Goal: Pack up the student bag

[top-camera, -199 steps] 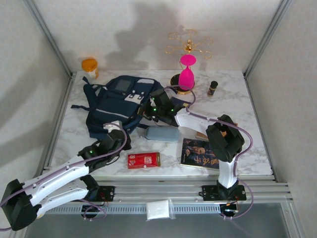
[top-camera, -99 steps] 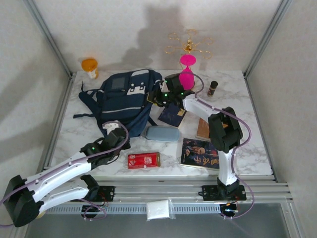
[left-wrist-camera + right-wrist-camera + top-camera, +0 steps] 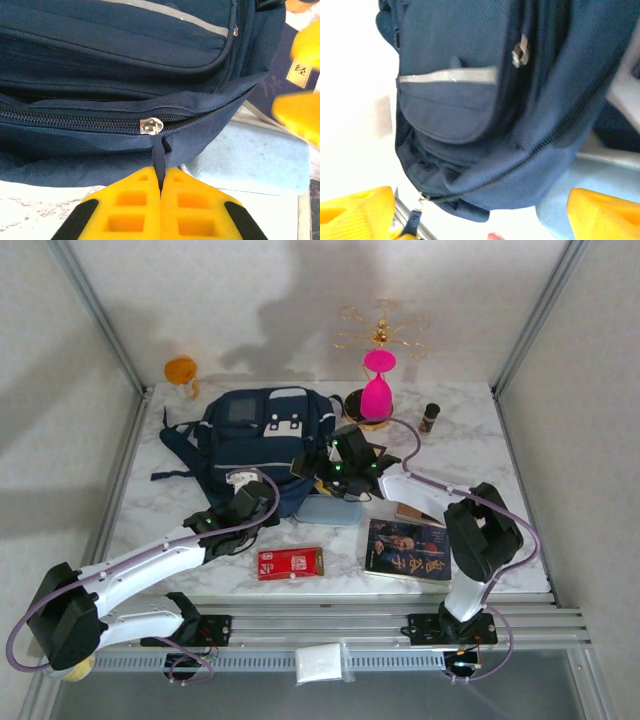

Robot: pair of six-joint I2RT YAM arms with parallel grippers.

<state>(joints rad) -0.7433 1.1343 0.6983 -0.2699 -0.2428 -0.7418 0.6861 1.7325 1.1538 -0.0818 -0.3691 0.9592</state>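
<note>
The student bag, a navy backpack with pale patches, lies at the back left of the table, and its main zip runs along its near edge. My left gripper is shut on the dark strap of the zipper pull, just below the metal slider. My right gripper hangs open over the bag's right side. Its yellow fingers stand wide apart with the bag's fabric beneath them and nothing held.
A light-blue pencil case lies against the bag's near right corner. A red packet and a dark book sit near the front edge. A pink upside-down wine glass, a small bottle and an orange cup stand at the back.
My right gripper opened, let go of the bag and came back toward the near side. The bag settled flatter. My left gripper stayed shut and shifted right with the zipper pull.
</note>
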